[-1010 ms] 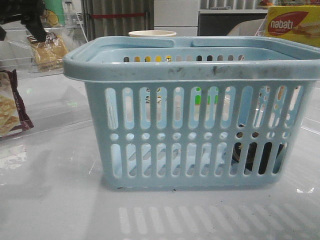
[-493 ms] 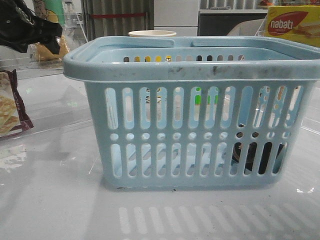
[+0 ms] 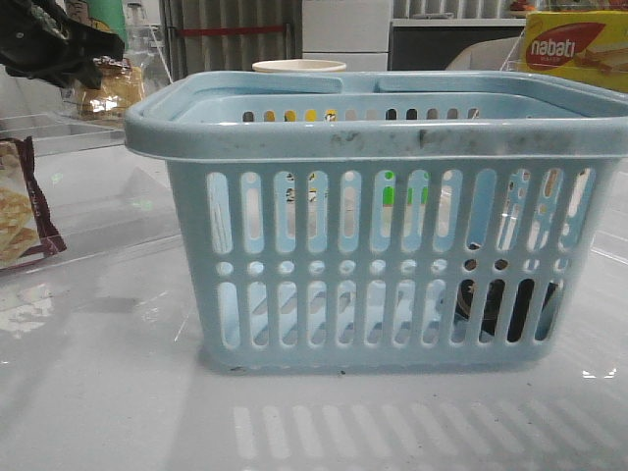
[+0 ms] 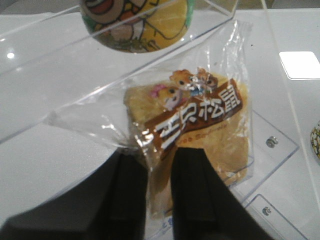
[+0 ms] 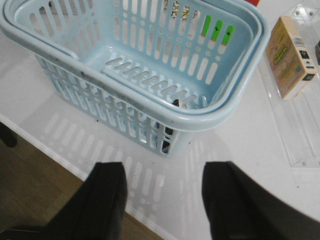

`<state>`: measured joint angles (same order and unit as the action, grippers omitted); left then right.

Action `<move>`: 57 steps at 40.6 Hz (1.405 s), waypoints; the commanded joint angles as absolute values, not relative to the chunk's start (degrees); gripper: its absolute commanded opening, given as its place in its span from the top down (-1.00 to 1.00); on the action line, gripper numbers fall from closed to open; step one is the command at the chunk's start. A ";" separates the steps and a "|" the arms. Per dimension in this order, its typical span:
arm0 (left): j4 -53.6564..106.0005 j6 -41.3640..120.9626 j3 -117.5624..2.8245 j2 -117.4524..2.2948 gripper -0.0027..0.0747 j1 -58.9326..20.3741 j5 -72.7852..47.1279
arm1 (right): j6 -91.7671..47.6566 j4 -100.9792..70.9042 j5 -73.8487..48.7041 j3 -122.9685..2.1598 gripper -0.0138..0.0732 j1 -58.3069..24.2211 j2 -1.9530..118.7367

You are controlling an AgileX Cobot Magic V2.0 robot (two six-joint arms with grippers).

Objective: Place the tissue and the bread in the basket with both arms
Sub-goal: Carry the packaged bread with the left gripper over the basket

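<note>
The bread (image 4: 197,135) was held between the narrowly set jaws of the left gripper (image 4: 160,200), pinched at its near edge. The right gripper (image 5: 162,200) was kept wide and empty, the basket (image 5: 200,122) just beyond its fingertips (a dark pack, likely the tissue (image 3: 496,304), inside). Since half a second earlier, the bread had been lifted slightly.

It looks like a mock shop set up in a lab: packaged snacks such as a yellow wafer box (image 3: 575,41) sit on clear acrylic display stands (image 4: 150,65) around a glossy white table (image 3: 108,392), with a shopping basket (image 3: 383,137) in the middle.
</note>
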<state>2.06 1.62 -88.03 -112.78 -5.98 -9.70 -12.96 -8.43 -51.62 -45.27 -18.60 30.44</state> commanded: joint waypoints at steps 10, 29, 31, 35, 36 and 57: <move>2.01 1.39 -90.12 -104.93 0.70 -6.13 -9.73 | -13.59 -8.35 -47.88 -46.82 -0.36 -18.68 30.71; 2.38 1.76 -90.12 -85.88 0.70 -11.69 -25.84 | -13.59 -8.35 -47.88 -46.82 -0.36 -18.68 30.71; 2.38 1.74 -90.12 -84.01 0.70 -13.45 -28.09 | -13.59 -8.35 -47.88 -46.82 -0.36 -18.68 30.71; 2.38 1.74 -90.12 -81.17 0.70 -17.60 -31.65 | -13.59 -8.35 -47.88 -46.82 -0.36 -18.68 30.71; 2.38 1.74 -90.12 -80.65 0.70 -18.89 -32.45 | -13.59 -8.35 -47.88 -46.82 -0.36 -18.68 30.71; 2.38 1.74 -89.58 -89.04 0.70 -37.35 -38.81 | -13.59 -8.35 -47.88 -46.82 -0.36 -18.68 30.71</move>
